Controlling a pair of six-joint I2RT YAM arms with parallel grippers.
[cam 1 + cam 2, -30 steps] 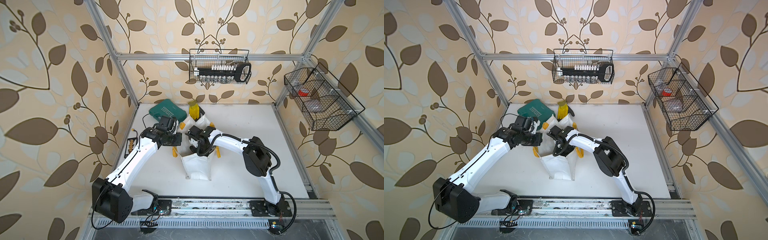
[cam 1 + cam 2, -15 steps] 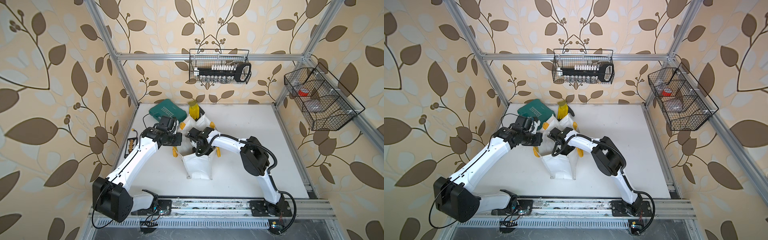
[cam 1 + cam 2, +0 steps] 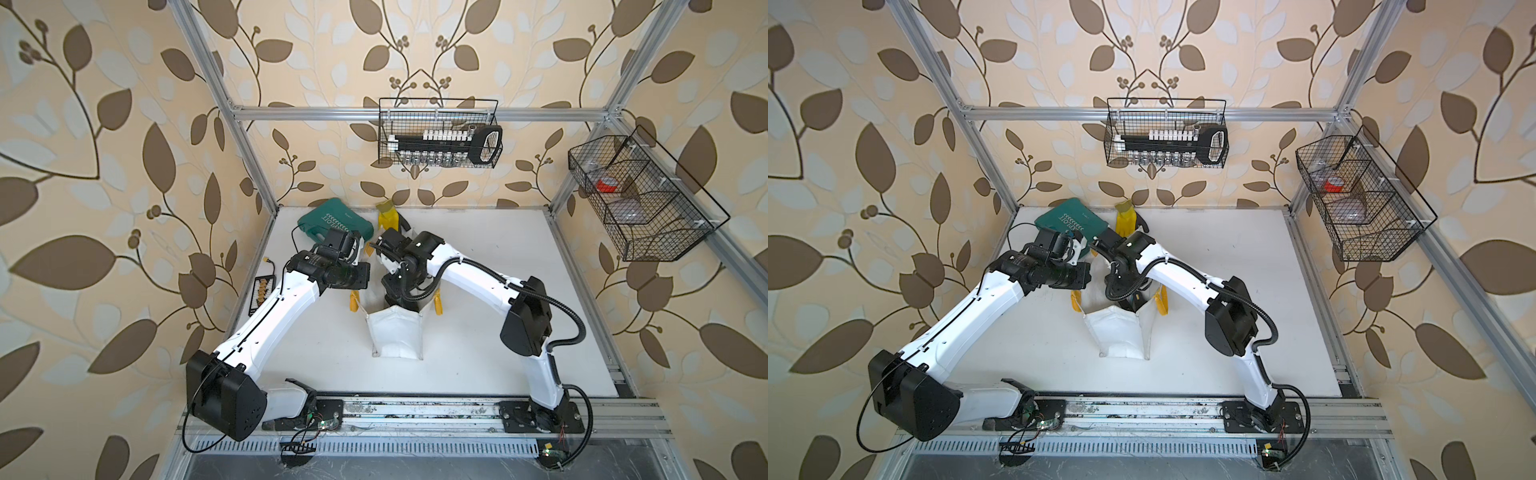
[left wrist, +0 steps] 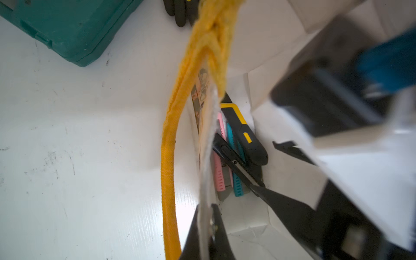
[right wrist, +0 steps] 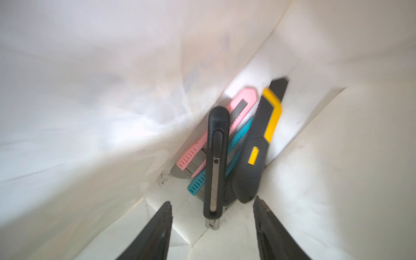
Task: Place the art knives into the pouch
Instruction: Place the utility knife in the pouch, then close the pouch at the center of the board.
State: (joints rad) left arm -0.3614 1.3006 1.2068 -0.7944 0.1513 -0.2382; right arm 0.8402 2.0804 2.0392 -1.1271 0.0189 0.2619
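Note:
The pouch (image 3: 395,336), a white bag with yellow handles (image 3: 354,301), stands open mid-table in both top views (image 3: 1121,332). My left gripper (image 4: 206,216) is shut on the pouch's rim (image 4: 208,135) and holds it up beside a yellow handle (image 4: 168,168). My right gripper (image 5: 212,207) is down inside the pouch, open. The art knife (image 5: 216,162), slim and black, lies free on the pouch floor between the spread fingers, touching neither. In the left wrist view the art knife (image 4: 234,162) lies across pink, teal and yellow-black knives.
A pink knife (image 5: 195,155), a teal one (image 5: 236,139) and a yellow-black one (image 5: 258,146) lie in the pouch. Behind the pouch sit a green tool case (image 3: 334,222) and a yellow glove (image 3: 388,216). Wire baskets (image 3: 438,133) (image 3: 640,199) hang on the walls.
My right gripper's jaws have spread apart inside the pouch. The right arm has risen clearly. The left arm has stayed where it was, holding the rim.

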